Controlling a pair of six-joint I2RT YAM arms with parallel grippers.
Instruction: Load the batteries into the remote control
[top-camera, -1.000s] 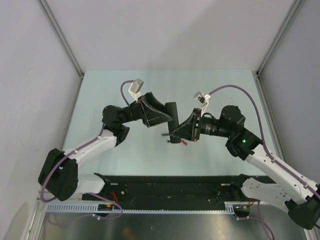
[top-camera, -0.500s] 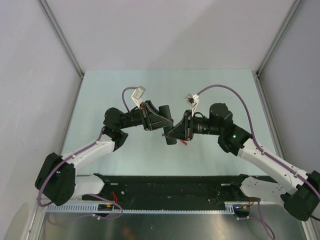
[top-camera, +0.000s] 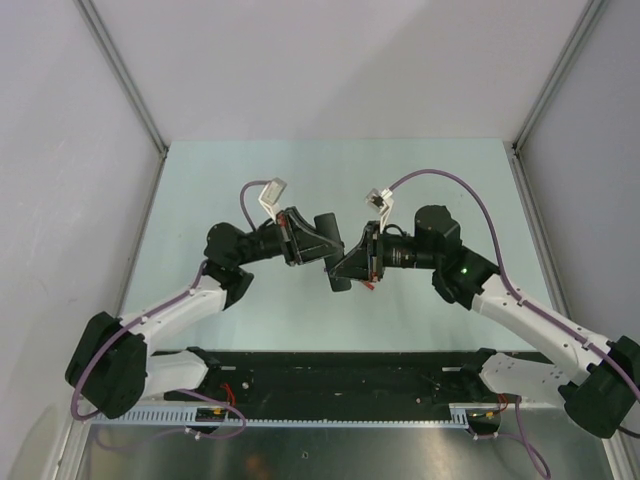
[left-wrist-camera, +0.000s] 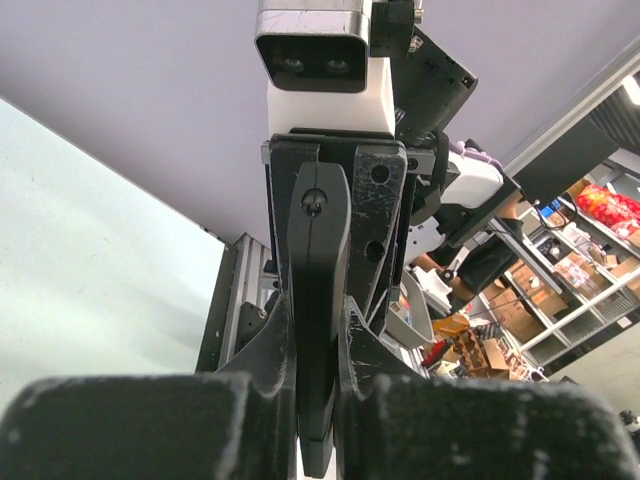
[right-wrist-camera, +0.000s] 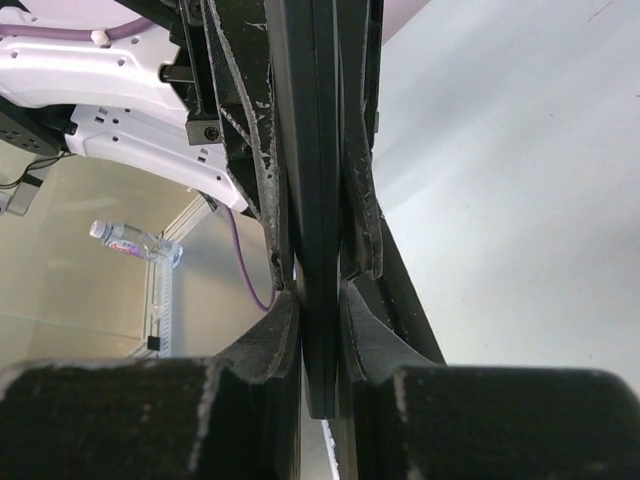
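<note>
The remote control (top-camera: 340, 281) is a slim black bar held in the air over the middle of the table between both arms. My left gripper (top-camera: 326, 247) is shut on it from the left, and my right gripper (top-camera: 352, 262) is shut on it from the right. The left wrist view shows the remote control (left-wrist-camera: 318, 260) edge-on, with my left gripper (left-wrist-camera: 318, 335) pinching it. The right wrist view shows the remote control (right-wrist-camera: 320, 200) the same way, squeezed by my right gripper (right-wrist-camera: 320, 300). A small red battery (top-camera: 369, 285) lies on the table just below the right gripper.
The pale green table (top-camera: 250, 180) is walled by grey panels left, right and behind. A black rail (top-camera: 340, 375) runs along the near edge between the arm bases. The left wrist camera faces the right wrist closely.
My left gripper moved down a little at the remote and went from wide open to shut on it. The right arm shifted slightly left, still gripping the remote.
</note>
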